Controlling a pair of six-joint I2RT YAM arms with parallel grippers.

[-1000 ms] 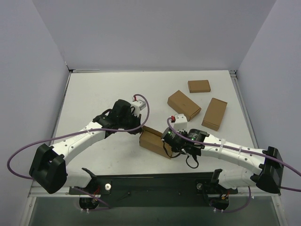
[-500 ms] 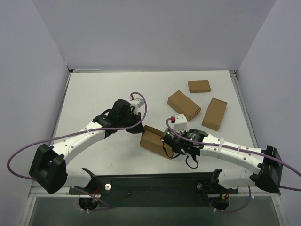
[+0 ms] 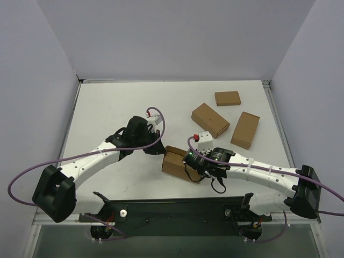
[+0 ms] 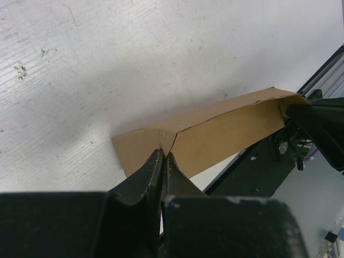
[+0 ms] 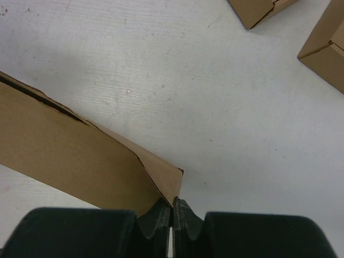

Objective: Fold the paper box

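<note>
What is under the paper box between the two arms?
Only white table shows around the paper box. The spot beneath it is covered by cardboard, and the left pincer and right pincer hide its gripped corners.

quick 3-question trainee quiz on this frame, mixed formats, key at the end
1. True or false: the left gripper is open and hangs clear of the paper box.
2. How many smaller brown boxes lie on the table beyond the right arm? A) two B) three C) five
3. Fill in: in the right wrist view, the right gripper is pinched on a ____ of the paper box.

Key
1. False. Its fingers are closed on the cardboard, at a crease near the edge.
2. B
3. corner
</note>
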